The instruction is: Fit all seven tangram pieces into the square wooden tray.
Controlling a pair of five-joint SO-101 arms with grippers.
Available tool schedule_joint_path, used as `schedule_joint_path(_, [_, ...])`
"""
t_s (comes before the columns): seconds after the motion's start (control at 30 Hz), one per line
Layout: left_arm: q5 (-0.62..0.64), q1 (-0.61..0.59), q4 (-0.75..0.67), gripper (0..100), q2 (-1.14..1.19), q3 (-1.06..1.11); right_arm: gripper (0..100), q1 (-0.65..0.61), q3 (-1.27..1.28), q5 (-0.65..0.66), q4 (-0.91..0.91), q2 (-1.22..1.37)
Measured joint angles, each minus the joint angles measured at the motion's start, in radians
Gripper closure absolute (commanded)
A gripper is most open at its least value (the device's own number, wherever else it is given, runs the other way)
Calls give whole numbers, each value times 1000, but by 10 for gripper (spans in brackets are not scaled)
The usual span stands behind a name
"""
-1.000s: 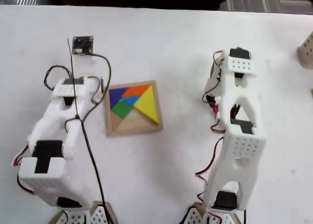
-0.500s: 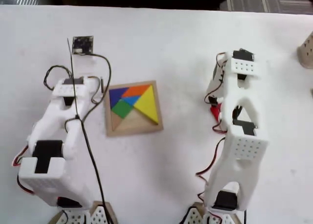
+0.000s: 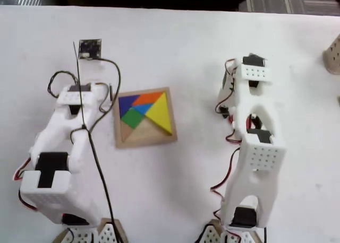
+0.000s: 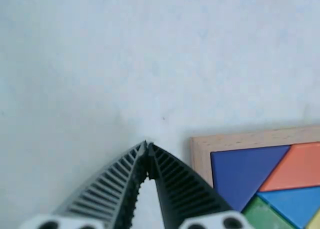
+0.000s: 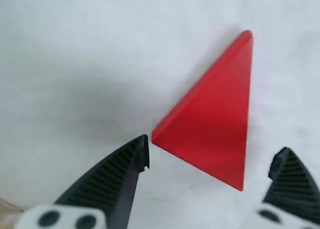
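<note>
White table (image 3: pixel 175 46), high view: small black circuit board (image 3: pixel 90 48) at the far side, its black cable (image 3: pixel 115 89) looping down close beside the tray's edge and across the left arm (image 3: pixel 61 147). A tan object (image 3: pixel 332 54) sits at the table's far right edge, well apart from everything else. The right arm (image 3: pixel 256 147), trailing red and black wires (image 3: pixel 229 118), stands over the table to the right of the tray. The square wooden tray (image 3: pixel 149 136) lies between the two arms, nearer the left one, and holds a blue triangle (image 3: pixel 126 105), an orange piece (image 3: pixel 149 98), a light blue piece (image 3: pixel 141 109), a green piece (image 3: pixel 130 118) and a yellow triangle (image 3: pixel 159 114), with bare wood at its near side. The left gripper (image 4: pixel 146 154) is closed tip to tip on nothing, over bare table just beside the tray's corner. The red triangle (image 5: pixel 212 121) lies flat on the table outside the tray. The right gripper (image 5: pixel 214 158) is spread wide and empty, with the red triangle between its fingers, one corner just beside one fingertip (image 5: pixel 144 151); contact cannot be told.
</note>
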Motion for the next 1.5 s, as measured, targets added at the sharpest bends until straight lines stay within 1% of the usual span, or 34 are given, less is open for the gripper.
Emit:
schedule_joint_path(0.2, [0, 0, 0, 976, 0, 0, 642, -3, -44, 0, 12, 66])
schedule_joint_path(0.43, [0, 0, 0, 976, 0, 0, 648, 12, -141, 0, 69, 132])
schedule_joint_path(0.67, [0, 0, 0, 976, 0, 0, 801, 34, -252, 2, 114, 204])
schedule_joint_path(0.77, [0, 0, 0, 976, 0, 0, 836, 48, -264, 5, 115, 215])
schedule_joint_path(1.5, [0, 0, 0, 976, 0, 0, 844, 86, -269, 5, 147, 193])
